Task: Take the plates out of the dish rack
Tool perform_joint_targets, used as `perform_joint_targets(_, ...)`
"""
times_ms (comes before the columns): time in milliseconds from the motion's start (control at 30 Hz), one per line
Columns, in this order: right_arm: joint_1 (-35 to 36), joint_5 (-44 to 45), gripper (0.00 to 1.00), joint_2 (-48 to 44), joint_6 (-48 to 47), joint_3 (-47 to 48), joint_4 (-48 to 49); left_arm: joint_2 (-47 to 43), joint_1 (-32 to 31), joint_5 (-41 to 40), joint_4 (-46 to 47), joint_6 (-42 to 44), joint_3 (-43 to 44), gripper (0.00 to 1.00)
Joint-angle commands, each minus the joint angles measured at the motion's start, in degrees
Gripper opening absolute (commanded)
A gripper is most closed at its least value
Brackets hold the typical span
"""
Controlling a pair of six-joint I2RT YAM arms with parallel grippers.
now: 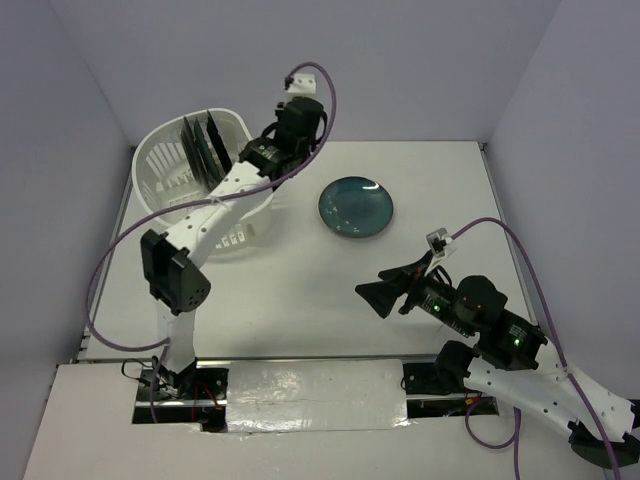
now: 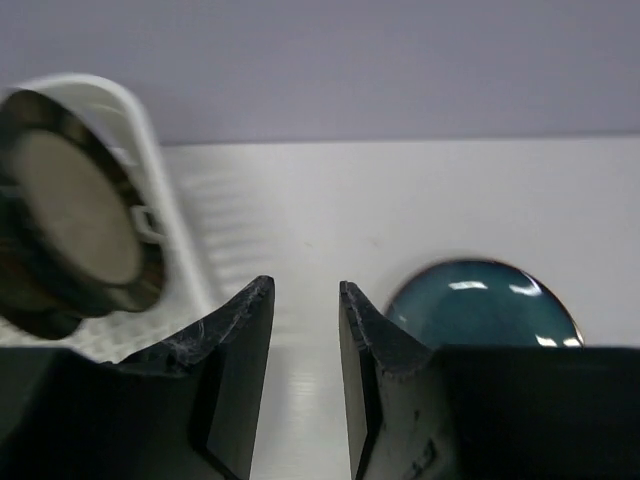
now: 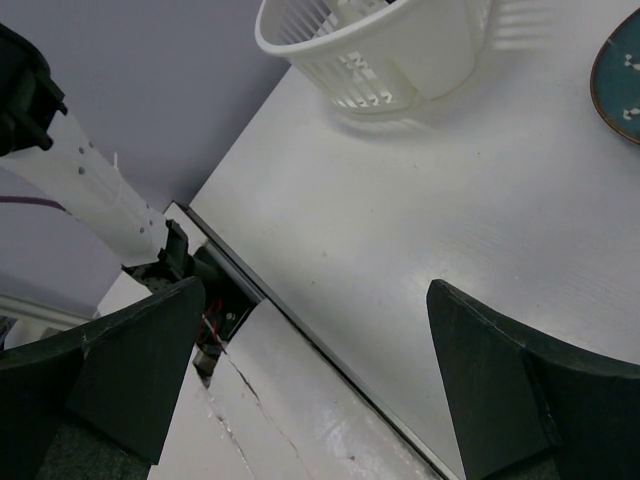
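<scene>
Upper left of overhead view: dish rack [image 1: 165,170] on counter [image 1: 300,310], several dark plates [image 1: 205,148] standing on edge inside. Teal plate [image 1: 355,206] flat on counter right of rack, apart from it. Left wrist view: left fingers [image 2: 235,350] at narrow gap, nothing between, bare counter seen through gap; beige-centred plate [image 2: 75,215] upright in rack at left edge, teal plate at lower right. Lower right of overhead view: right fingers [image 1: 378,295] spread wide, empty, well apart from rack and teal plate.
</scene>
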Motion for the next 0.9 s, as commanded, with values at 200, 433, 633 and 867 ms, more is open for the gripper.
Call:
perform_joint_targets(200, 0.58, -3.21, 0.99, -0.64, -0.3, 0.55, 1.31, -9.23, 14.53, -8.26, -4.06, -3.11, -5.15, 0.39)
perform_joint_targets(433, 0.58, -3.56, 0.99, -1.0, -0.3, 0.55, 1.39, -3.53, 17.97, -19.31, -6.17, 0.12, -1.73, 0.4)
perform_joint_targets(633, 0.58, -3.3, 0.99, -1.0, -0.3, 0.55, 1.22, -1.76, 19.9, -21.8, -4.59, 1.99, -3.66, 0.42)
perform_joint_targets(867, 0.58, -3.48, 1.0, -0.56, -0.3, 0.47, 1.48, -0.53, 22.71, -18.64, -3.89, 2.15, -4.37, 0.42)
